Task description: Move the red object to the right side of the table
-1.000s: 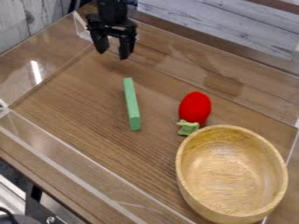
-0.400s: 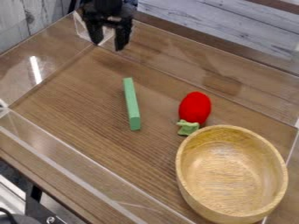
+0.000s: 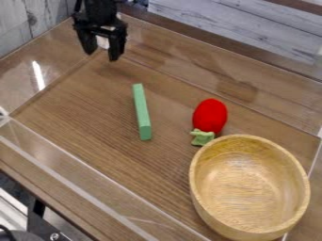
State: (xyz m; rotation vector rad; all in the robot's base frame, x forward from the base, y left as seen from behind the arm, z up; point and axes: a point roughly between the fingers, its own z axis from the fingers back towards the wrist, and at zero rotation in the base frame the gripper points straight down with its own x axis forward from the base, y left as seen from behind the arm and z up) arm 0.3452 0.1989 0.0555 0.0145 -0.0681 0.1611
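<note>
The red object, a small toy strawberry with a light-green cap at its near end, lies on the brown wood-grain table right of centre, just beyond the rim of the wooden bowl. My gripper hangs over the far left of the table, pointing down, its black fingers apart with nothing between them. It stands well away from the strawberry, up and to the left of it.
A long green stick lies near the table's middle, left of the strawberry. A round light wooden bowl fills the near right corner. Clear acrylic walls edge the table on all sides.
The gripper has moved left across the far end of the table, still open. The strawberry, stick and bowl have not moved.
</note>
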